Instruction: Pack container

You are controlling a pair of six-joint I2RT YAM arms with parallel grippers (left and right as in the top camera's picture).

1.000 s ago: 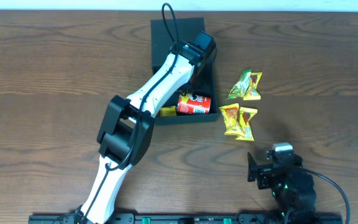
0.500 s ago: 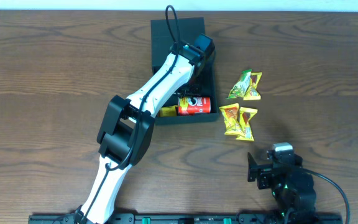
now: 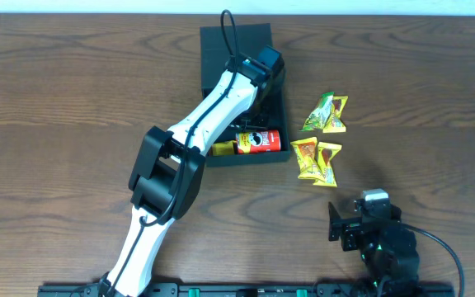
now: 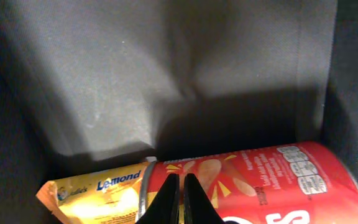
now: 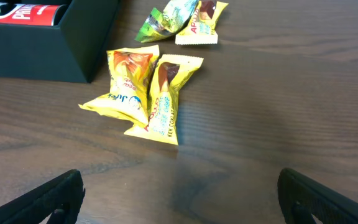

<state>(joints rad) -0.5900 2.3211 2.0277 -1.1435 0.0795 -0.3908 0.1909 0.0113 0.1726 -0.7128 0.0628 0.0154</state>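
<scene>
Left hand (image 4: 179, 199): fingers pressed together, nothing between them. It is reached down inside the container (image 3: 284, 107), near the can. The overhead view shows the arm slanting in over the open box.

Container: dark, square, on the counter (image 3: 72, 99), flap lid laid open on the side beyond the left hand. Its floor fills much of the left wrist view.

Can (image 4: 260, 180): red, on its side, directly under the left fingertips and running off to their right. Cannot tell whether the tips touch it. From above, the can (image 3: 258, 141) lies along the box's near wall.

Yellow packet (image 4: 98, 190): flat on the box floor, left of the fingertips, its end against the can's rim.

Right hand (image 5: 179, 199): fingers spread wide, empty, low over bare counter, well apart from the container.

Yellow pair (image 5: 142, 93): two packets touching side by side, ahead of the right hand and slightly left of centre.

Mixed pair (image 5: 179, 18): one green packet and one yellow, farther ahead, beyond the yellow pair.

Container corner (image 5: 73, 50) shows ahead-left of the right hand, just beside the yellow pair.
</scene>
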